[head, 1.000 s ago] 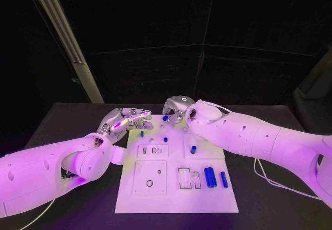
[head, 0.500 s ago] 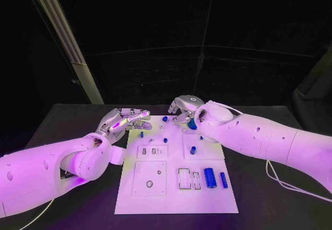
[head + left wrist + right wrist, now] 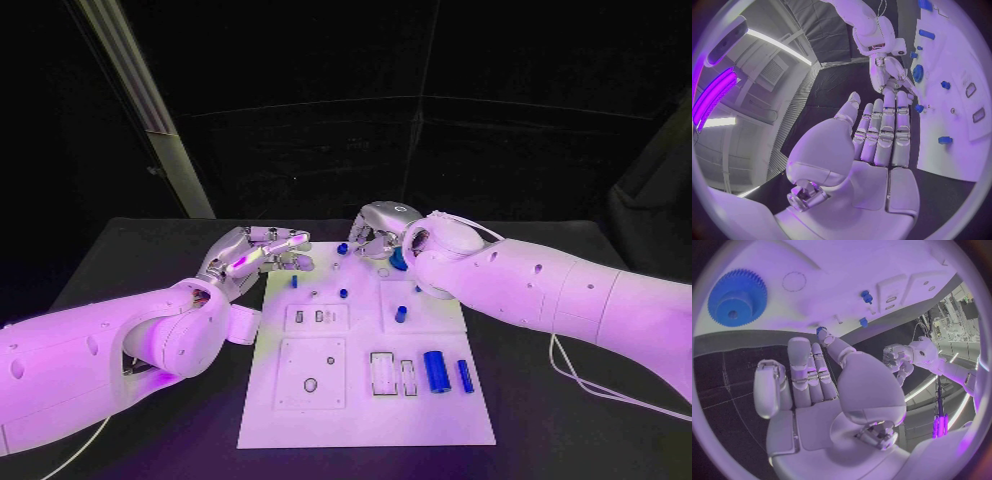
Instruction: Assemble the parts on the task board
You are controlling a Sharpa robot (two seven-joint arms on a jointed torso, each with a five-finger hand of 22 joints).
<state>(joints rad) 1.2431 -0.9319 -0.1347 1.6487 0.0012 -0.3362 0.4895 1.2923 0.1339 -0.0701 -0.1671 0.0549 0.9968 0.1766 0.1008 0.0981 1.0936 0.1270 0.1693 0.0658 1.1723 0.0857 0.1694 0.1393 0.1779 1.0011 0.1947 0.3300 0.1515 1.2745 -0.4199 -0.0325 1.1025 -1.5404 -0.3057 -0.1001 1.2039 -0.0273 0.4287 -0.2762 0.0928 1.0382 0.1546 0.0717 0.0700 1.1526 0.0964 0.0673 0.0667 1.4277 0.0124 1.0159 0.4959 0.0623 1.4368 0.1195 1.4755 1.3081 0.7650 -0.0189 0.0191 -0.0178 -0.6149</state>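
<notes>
Gear (image 3: 737, 297), a blue toothed wheel, lies flat near the far edge of the task board (image 3: 368, 415), just beyond the fingertips of the right hand (image 3: 379, 228), which hovers open and empty. Left hand (image 3: 264, 250), likewise open with fingers extended, waits beside the board's far left corner, farther from the gear.

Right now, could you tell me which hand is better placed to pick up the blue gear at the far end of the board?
Right. The right hand hovers beside the blue gear, fingers apart; the left hand is off the board's left edge.
</notes>
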